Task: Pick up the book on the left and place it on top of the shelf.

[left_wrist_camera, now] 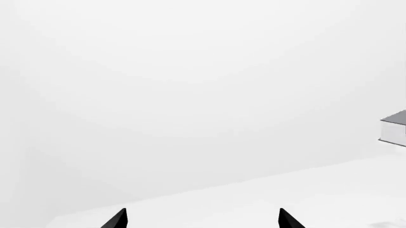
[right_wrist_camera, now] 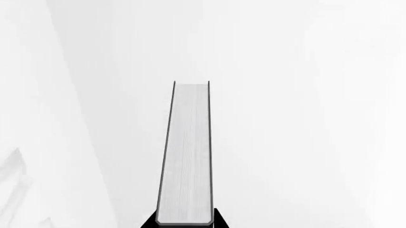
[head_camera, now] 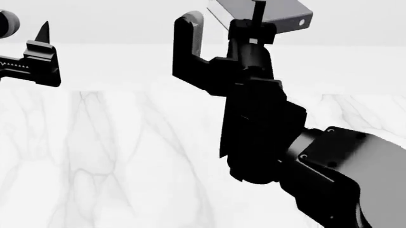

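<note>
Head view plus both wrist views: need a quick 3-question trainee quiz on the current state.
1. True or false: the right claw grips the book up in the air.
2. Which claw is empty? A) left B) right
3. In the right wrist view, which part of the book faces the camera?

Key:
1. True: the book is clamped, well clear of the marble table.
2. A: the left claw has its fingertips apart with nothing between.
3. The white page edge, framed by dark covers.
</note>
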Available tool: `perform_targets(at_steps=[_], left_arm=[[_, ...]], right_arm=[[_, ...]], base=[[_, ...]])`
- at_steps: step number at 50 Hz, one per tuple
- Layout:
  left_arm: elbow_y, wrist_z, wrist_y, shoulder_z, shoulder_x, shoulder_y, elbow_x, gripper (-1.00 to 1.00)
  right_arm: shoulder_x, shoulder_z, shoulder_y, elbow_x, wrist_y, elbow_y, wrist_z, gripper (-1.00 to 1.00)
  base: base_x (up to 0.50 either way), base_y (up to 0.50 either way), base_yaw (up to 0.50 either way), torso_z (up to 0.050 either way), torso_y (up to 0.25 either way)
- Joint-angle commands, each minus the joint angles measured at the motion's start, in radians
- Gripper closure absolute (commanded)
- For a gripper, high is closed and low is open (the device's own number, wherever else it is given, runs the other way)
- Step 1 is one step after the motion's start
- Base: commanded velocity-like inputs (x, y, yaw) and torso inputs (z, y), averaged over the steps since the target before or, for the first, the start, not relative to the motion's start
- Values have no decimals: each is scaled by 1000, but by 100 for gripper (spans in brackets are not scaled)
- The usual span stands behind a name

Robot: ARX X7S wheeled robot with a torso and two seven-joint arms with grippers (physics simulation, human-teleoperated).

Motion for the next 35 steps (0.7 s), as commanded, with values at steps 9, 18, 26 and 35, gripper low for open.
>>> perform_targets(at_steps=[9,18,26,35], left_arm=[[-3,-2,1,2,-2,-5,-6,-100],[-5,-3,4,5,-3,-5,-7,-100],[0,-5,2,7,-3,-4,-10,-100],[-1,-5,7,4,-7,5,-13,-100]], right_arm=[[-131,180,-53,-297,-1,671,-159,100],[-78,351,-53,-448,178,671,-193,100],[-50,395,-52,-506,315,671,-185,100],[-18,353,-71,-519,462,671,-178,100]], base=[[0,0,0,0,2],[0,0,0,0,1],[0,0,0,0,1],[0,0,0,0,1]])
